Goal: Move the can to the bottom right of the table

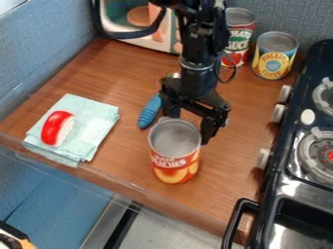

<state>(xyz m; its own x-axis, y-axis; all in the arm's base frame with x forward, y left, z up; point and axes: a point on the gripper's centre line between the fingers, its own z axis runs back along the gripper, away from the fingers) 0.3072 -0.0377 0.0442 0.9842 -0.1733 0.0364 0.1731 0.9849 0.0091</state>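
The peach can (174,163) stands upright on the wooden table, near its front edge and right of the middle. My gripper (190,128) hangs down at the can's back and right side, its fingers spread apart. One finger is behind the can's rim, and the other is by its upper right side. Whether either touches the metal cannot be told. The wooden table (228,170) runs on to the right of the can, as far as the stove.
A blue-handled utensil (150,112) lies behind the can to the left. On the left, a light cloth (98,116) holds a red and white piece (58,128). Two cans (239,34) (275,56) stand at the back right. The black stove (292,141) borders the right side.
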